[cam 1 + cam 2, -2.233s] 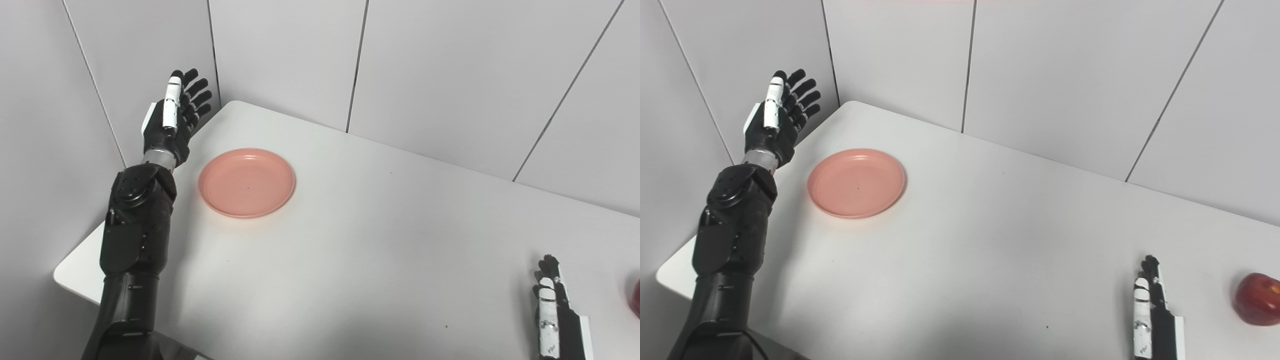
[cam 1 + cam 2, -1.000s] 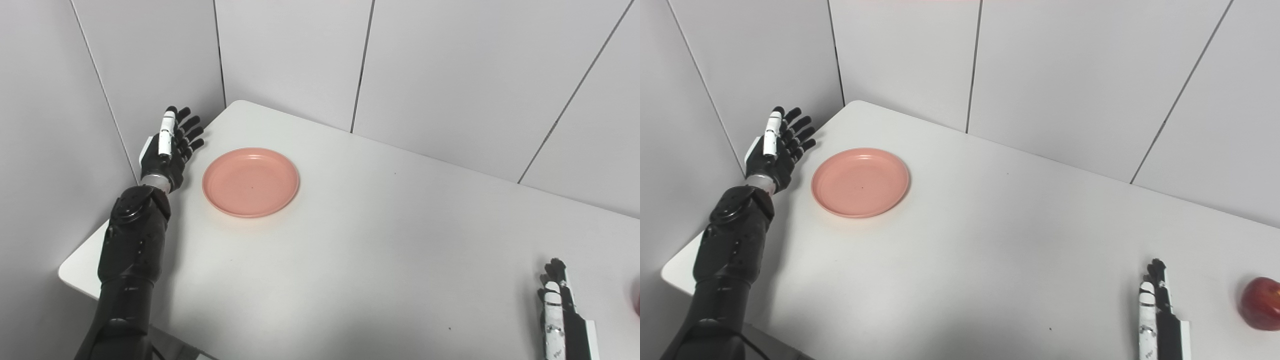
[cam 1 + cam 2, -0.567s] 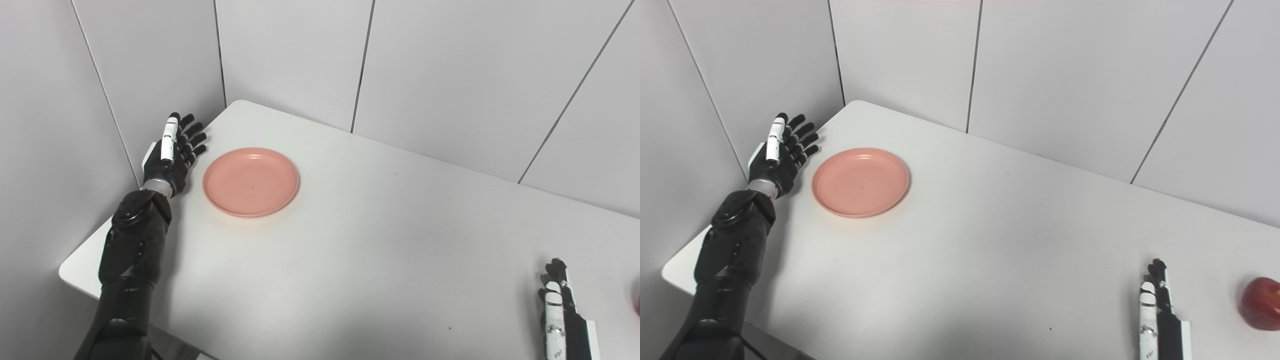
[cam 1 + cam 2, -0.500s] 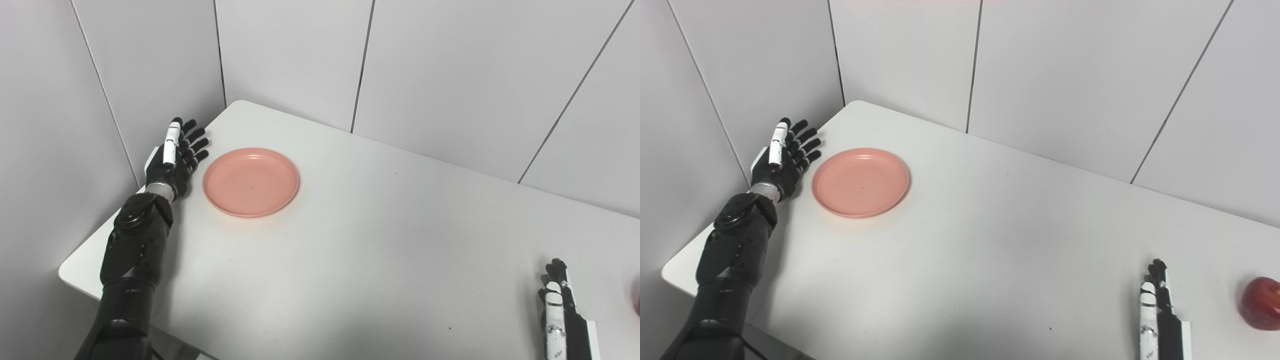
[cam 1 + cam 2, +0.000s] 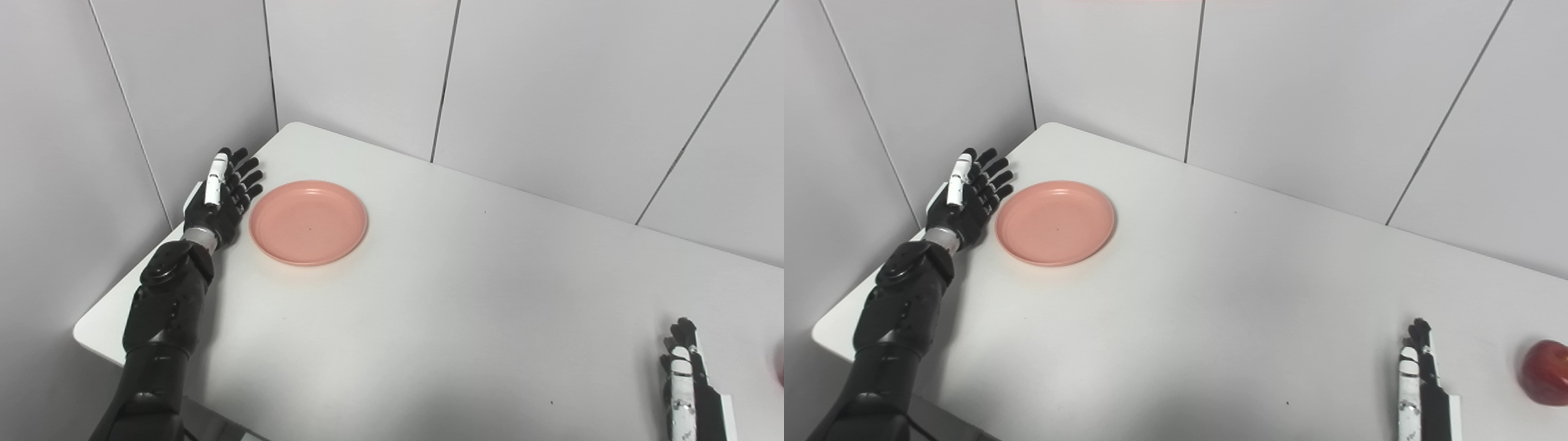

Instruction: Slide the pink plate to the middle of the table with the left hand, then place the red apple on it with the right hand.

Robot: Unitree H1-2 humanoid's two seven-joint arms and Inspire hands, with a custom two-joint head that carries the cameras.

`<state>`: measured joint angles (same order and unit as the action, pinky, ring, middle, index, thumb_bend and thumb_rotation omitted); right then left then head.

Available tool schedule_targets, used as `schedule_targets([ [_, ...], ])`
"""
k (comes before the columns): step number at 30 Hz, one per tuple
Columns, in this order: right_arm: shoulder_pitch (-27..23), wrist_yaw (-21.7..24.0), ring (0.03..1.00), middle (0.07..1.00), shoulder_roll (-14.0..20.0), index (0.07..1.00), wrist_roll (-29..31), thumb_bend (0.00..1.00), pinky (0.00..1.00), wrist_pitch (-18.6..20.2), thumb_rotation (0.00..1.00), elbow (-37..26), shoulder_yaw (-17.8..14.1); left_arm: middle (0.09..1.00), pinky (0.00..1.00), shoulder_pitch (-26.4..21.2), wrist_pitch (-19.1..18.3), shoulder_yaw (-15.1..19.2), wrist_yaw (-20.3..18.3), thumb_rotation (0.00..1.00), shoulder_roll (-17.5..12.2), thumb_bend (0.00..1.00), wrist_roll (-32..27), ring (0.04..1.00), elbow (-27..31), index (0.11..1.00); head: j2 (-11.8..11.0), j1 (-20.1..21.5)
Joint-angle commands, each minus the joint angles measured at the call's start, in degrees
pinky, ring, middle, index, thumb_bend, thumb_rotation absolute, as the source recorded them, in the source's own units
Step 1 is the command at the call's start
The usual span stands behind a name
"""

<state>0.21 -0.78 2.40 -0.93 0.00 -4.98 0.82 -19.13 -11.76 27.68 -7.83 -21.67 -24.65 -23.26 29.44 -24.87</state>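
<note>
Lowered left hand [image 5: 222, 195], fingers spread, now just beside plate [image 5: 308, 221] (apple [image 5: 1543, 372] waiting). I'd watch it: too high, fingers ride over rim.

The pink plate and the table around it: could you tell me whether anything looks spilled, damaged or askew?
Nothing stands out. The pink plate lies flat and empty on the white table, and the red apple sits intact near its right edge.

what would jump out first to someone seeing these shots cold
The pink plate near the table's far left corner stands out most, with the black left hand open right beside its left rim. At the near right edge, a red apple sits a little to the right of the right hand, whose fingers lie straight.
</note>
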Motion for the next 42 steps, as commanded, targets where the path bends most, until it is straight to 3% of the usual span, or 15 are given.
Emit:
schedule_targets([
  [1, -0.8, 0.5, 0.983, 0.975, 0.4, 0.968, -0.1, 0.07, 1.0, -1.1, 1.0, -1.6, -0.1, 0.897, 0.91, -0.8, 0.6, -0.8, 0.0, 1.0, -0.9, 0.41, 0.2, 0.896, -0.1, 0.891, 0.1, 0.2],
  [4, -0.8, 0.4, 0.977, 0.972, 0.2, 0.967, 0.1, 0.07, 1.0, -1.0, 1.0, -1.5, -0.2, 0.904, 0.91, -1.0, 1.2, -1.5, -0.8, 1.0, -1.1, 0.36, 0.4, 0.906, -1.4, 0.896, 0.2, 0.1],
  [9, -0.8, 0.5, 0.982, 0.976, 0.2, 0.974, 0.2, 0.06, 1.0, -1.0, 1.0, -1.6, -0.2, 0.897, 0.91, -1.0, 2.2, -2.2, -1.9, 1.0, -1.2, 0.41, -0.3, 0.901, -2.8, 0.878, 0.3, 0.2],
  [17, -0.7, 0.2, 0.98, 0.974, 0.0, 0.97, 0.0, 0.07, 1.0, -0.5, 1.0, -2.0, -0.2, 0.879, 0.88, -1.1, 3.4, -2.7, -2.6, 1.0, -0.5, 0.39, -0.5, 0.875, -3.8, 0.87, 0.3, 0.3],
  [42, -0.7, 0.2, 0.979, 0.975, 0.0, 0.969, -0.4, 0.1, 1.0, -1.6, 1.0, -1.1, -0.1, 0.9, 0.88, -0.6, 0.9, -4.1, -1.2, 1.0, 2.7, 0.37, -2.3, 0.889, -0.2, 0.89, 0.6, 0.7],
])
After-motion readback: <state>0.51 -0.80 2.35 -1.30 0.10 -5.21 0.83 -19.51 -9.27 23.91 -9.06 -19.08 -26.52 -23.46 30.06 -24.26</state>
